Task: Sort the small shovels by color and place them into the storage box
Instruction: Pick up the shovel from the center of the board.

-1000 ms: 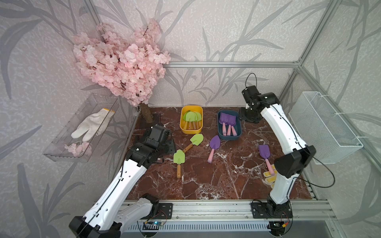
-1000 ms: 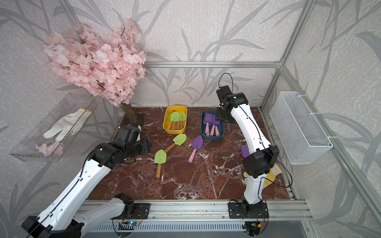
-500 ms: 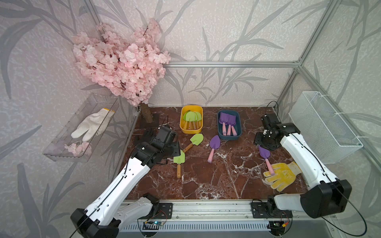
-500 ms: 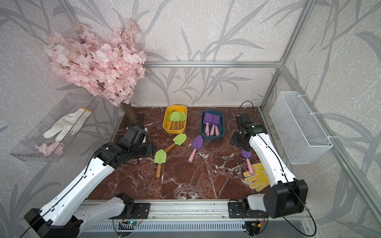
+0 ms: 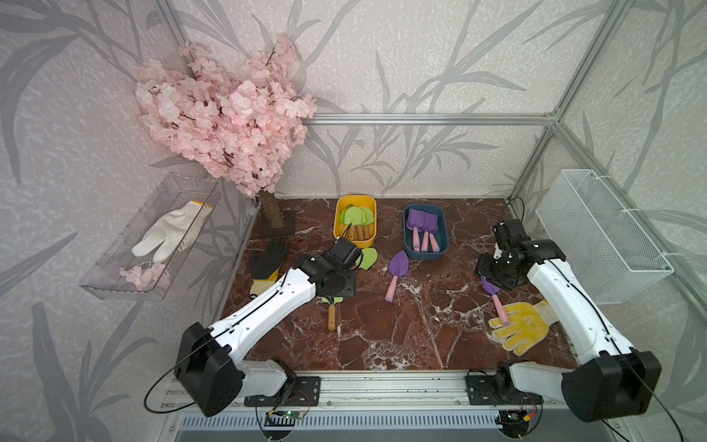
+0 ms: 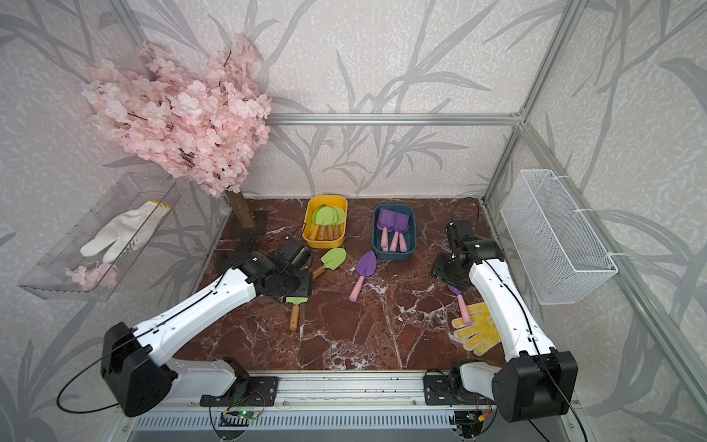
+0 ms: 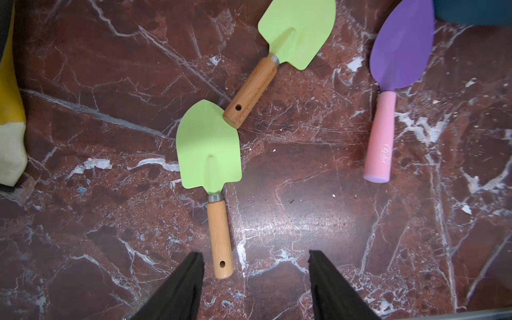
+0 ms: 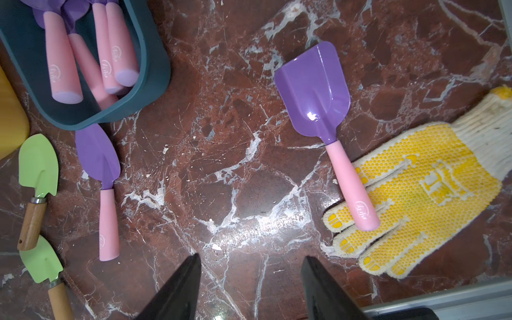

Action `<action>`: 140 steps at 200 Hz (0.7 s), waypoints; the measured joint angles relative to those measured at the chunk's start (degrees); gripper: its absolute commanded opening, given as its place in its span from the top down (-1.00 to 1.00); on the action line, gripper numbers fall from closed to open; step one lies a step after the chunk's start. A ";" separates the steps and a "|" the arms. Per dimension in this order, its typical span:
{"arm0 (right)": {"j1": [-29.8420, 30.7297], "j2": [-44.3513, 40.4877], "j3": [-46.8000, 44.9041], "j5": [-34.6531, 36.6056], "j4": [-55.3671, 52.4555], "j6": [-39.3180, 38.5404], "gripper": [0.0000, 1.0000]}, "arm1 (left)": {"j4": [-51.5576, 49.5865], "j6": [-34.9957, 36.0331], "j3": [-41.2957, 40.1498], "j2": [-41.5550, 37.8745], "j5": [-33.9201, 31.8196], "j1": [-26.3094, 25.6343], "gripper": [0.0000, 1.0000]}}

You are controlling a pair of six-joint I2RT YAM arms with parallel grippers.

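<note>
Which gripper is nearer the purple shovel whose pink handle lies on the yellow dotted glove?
Right. The right gripper hovers beside that purple shovel; the left gripper is far across, over green shovels.

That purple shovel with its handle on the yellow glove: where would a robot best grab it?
Probably the pink handle of the shovel, on the short stretch just behind the blade that lies over bare table; its far end rests on the glove. Come straight down from above, jaws across the handle: it is narrow and rounded, the blade wide and flat.
</note>
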 measured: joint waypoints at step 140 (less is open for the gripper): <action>-1.18 -0.96 -0.74 -2.23 0.59 -2.54 -0.25 | -10.62 31.01 24.48 32.57 3.67 9.73 -0.33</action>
